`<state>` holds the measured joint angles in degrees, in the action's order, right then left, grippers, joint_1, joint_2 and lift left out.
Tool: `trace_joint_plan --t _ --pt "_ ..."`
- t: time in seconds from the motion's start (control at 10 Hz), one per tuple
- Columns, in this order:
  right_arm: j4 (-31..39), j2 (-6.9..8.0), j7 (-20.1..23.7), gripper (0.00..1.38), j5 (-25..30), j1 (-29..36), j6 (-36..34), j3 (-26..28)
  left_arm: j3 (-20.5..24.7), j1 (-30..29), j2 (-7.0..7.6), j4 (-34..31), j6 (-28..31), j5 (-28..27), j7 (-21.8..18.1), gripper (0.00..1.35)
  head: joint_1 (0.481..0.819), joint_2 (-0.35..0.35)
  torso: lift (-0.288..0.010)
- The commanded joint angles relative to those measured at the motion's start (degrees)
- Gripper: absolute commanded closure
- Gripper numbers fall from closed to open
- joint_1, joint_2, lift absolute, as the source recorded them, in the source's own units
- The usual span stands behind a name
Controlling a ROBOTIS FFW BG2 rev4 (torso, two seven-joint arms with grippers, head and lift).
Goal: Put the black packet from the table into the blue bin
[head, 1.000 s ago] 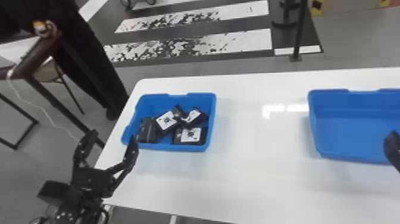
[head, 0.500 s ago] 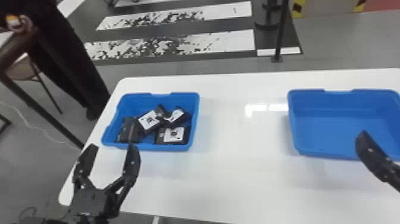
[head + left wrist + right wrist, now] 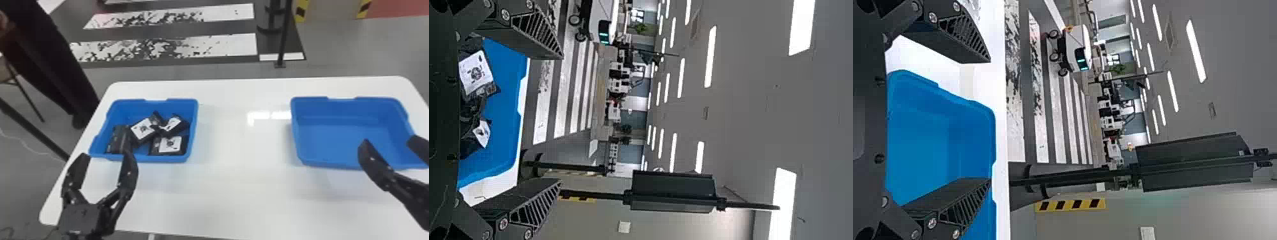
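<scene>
Stage, as judged: pre-grasp. Black packets [image 3: 143, 129] lie piled in the left blue bin [image 3: 172, 158] on the white surface [image 3: 242, 191]. Next: tip the left pincer [image 3: 106, 155] down, straddle one packet, close. Pose: left pincer open, empty, roughly level near that bin; right pincer [image 3: 389, 141] likewise, by the right blue bin [image 3: 338, 162].

From where I'm standing, a white table [image 3: 239, 198] is stretching out on the gray floor, its far corners curving round and its glossy top catching bright light between two bins. The left blue bin [image 3: 169, 158] is sitting upright close to the table's left edge. The right blue bin [image 3: 338, 143] is resting upright well apart from it, over toward the right side, its open top facing up.
</scene>
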<state>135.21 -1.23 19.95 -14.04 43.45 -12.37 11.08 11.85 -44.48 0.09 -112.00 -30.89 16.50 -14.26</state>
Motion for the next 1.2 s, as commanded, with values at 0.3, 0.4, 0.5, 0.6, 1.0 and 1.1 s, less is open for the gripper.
trace_joint_plan --t 0.3,0.4,0.5,0.6,1.0,1.1 --pt "0.3 0.00 0.0 0.17 0.1 0.1 0.0 0.0 0.1 -0.4 -0.24 0.0 -0.6 0.9 0.2 0.16 0.695 0.139 -0.110" --pt "0.4 0.00 0.0 0.17 0.1 0.1 0.0 0.0 0.1 -0.5 -0.24 0.0 -0.5 1.2 0.3 0.16 0.695 0.141 -0.110" --pt "0.4 0.00 0.0 0.17 0.2 0.1 0.0 0.0 0.3 -0.5 -0.24 0.0 -0.5 1.3 0.3 0.16 0.695 0.145 -0.110" --pt "0.6 0.00 0.0 0.17 0.3 0.1 0.0 0.0 0.3 -0.5 -0.24 0.0 -0.2 1.3 0.3 0.16 0.695 0.147 -0.110" --pt "0.4 0.00 0.0 0.17 0.2 0.1 0.0 0.0 0.3 -0.5 -0.24 0.0 0.1 1.7 0.3 0.16 0.695 0.150 -0.110" --pt "0.4 0.00 0.0 0.17 0.2 0.1 0.0 0.0 0.4 -0.5 -0.24 0.0 0.1 1.8 0.3 0.16 0.695 0.150 -0.110"
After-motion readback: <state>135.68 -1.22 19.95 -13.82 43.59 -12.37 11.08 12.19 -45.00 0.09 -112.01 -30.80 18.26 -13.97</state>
